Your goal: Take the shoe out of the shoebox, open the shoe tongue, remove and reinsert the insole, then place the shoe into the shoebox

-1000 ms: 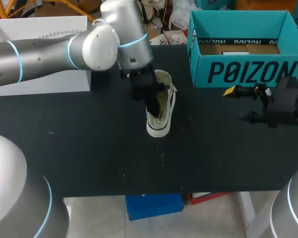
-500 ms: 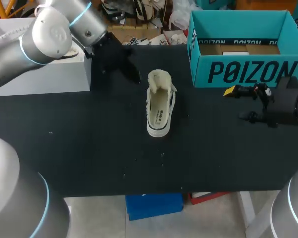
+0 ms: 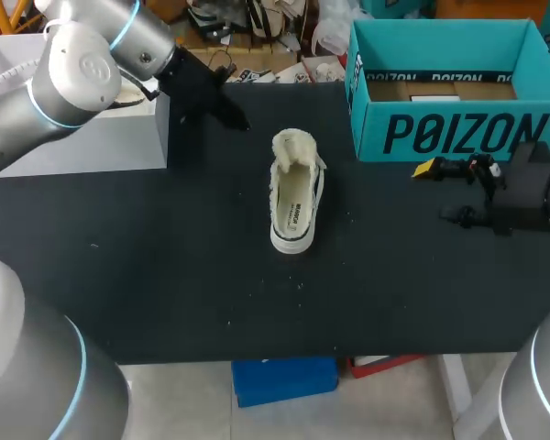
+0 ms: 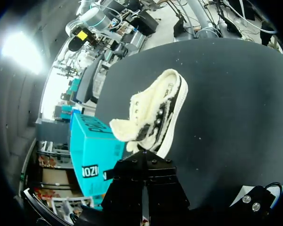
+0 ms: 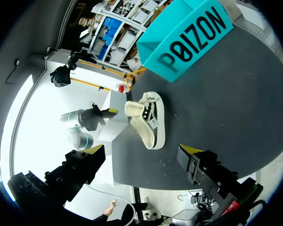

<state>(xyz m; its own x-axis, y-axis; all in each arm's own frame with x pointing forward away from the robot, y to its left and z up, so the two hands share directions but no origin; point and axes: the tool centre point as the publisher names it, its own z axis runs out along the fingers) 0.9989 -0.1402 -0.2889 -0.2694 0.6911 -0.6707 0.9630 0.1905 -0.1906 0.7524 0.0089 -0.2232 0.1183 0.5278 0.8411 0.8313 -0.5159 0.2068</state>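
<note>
Since the shoe (image 3: 293, 194) lies at the middle of the table (image 3: 165, 275) with its long axis running near to far, heel toward the near edge and fleecy tongue toward the far edge, a grasp would best come across its sides. The left gripper (image 3: 234, 117) hangs just far-left of that tongue, fingers seemingly pressed together on nothing. The right gripper (image 3: 437, 192) sits well off to the right, fingers spread wide and empty, facing the shoe's side. The left is nearer, yet the shoebox (image 3: 458, 128) stands far-right of the shoe, on the right arm's side. An insole seems to lie inside, so I judge boxing comes next
</note>
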